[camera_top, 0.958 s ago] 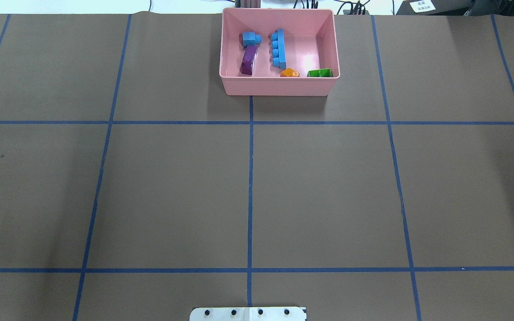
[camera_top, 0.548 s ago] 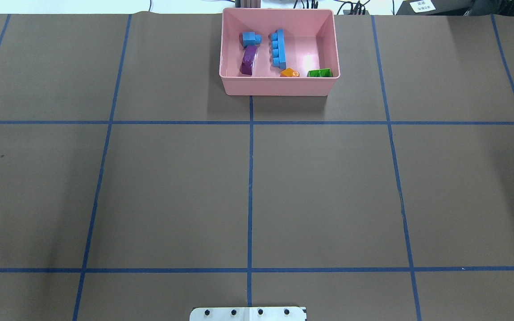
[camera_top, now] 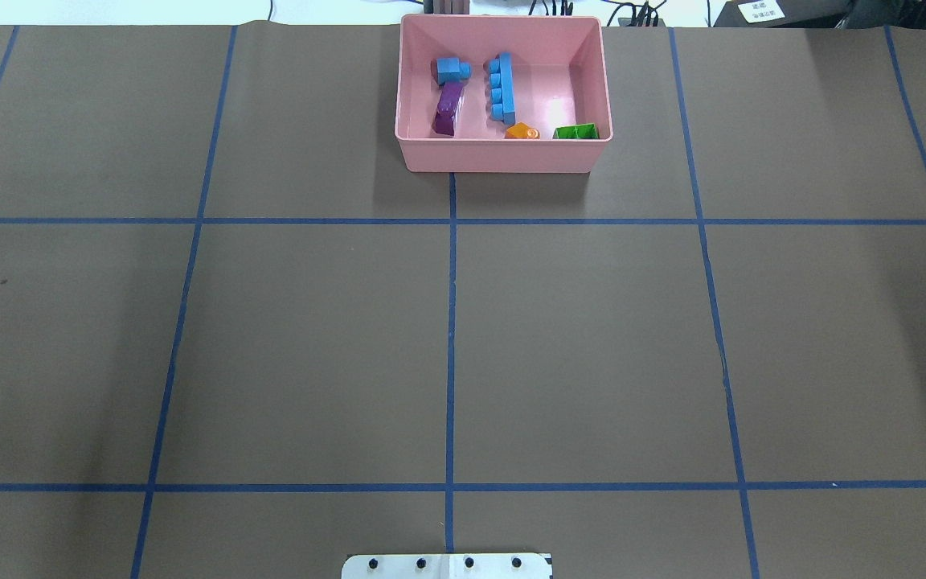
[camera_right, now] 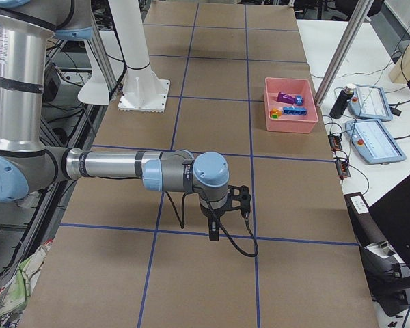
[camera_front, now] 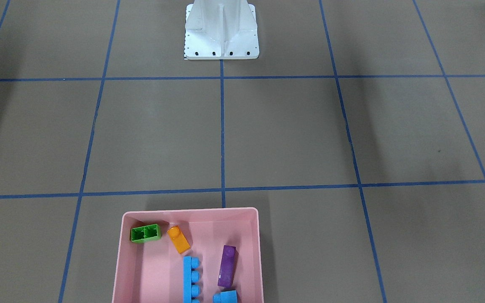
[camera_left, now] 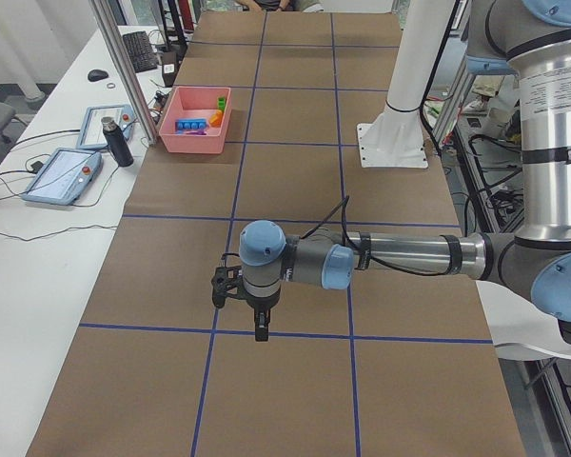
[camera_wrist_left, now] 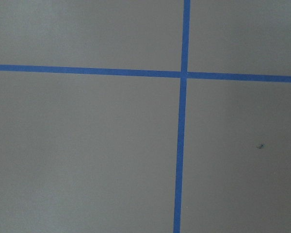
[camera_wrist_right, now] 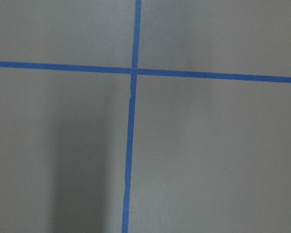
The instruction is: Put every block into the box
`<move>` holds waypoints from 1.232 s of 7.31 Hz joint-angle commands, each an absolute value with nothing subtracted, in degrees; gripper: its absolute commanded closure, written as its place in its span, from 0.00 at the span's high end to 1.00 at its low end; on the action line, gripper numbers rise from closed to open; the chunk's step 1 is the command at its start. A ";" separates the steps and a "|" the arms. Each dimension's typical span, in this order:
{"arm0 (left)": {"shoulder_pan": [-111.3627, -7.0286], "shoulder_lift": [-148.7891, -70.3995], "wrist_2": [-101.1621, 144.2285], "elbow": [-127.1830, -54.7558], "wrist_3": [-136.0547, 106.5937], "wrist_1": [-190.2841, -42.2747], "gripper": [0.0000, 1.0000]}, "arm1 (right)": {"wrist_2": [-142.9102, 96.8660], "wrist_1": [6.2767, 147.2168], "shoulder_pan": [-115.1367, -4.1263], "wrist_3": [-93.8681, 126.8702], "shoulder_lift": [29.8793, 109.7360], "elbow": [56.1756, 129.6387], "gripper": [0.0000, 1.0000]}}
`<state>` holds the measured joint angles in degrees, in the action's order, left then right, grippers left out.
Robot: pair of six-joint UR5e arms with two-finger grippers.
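Sitting at the far middle of the table [camera_top: 310, 338], the box [camera_top: 503, 157] holds all five blocks: long blue [camera_top: 501, 87], purple [camera_top: 448, 108], green [camera_top: 577, 132], short blue [camera_top: 450, 70], orange [camera_top: 521, 130]. The only risk I see is an arm swinging across and knocking the box. The left gripper [camera_left: 259, 328] and right gripper [camera_right: 214, 232] hang over bare table, well apart from it, with no block in either. How wide they stand I cannot tell.
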<state>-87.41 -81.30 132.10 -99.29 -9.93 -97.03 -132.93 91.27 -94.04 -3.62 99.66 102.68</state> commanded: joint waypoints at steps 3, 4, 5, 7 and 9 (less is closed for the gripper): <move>-87.45 -81.30 130.79 -99.32 -9.93 -96.94 1.00 | -132.98 91.23 -93.96 -3.52 99.67 102.66 1.00; -87.45 -81.30 130.69 -99.23 -9.93 -96.94 1.00 | -133.07 91.23 -94.04 -3.43 99.58 102.74 1.00; -87.45 -81.39 130.69 -99.23 -9.93 -96.94 1.00 | -133.07 91.23 -93.96 -3.43 99.49 102.74 1.00; -87.45 -81.39 130.69 -99.32 -9.93 -96.86 1.00 | -133.07 91.23 -93.96 -3.43 99.40 102.74 1.00; -87.45 -81.47 130.69 -99.32 -10.02 -96.86 1.00 | -133.24 91.23 -94.04 -3.34 99.40 102.74 1.00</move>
<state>-87.45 -81.44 130.73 -99.31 -10.00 -96.87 -133.15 91.23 -93.97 -3.41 99.41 102.70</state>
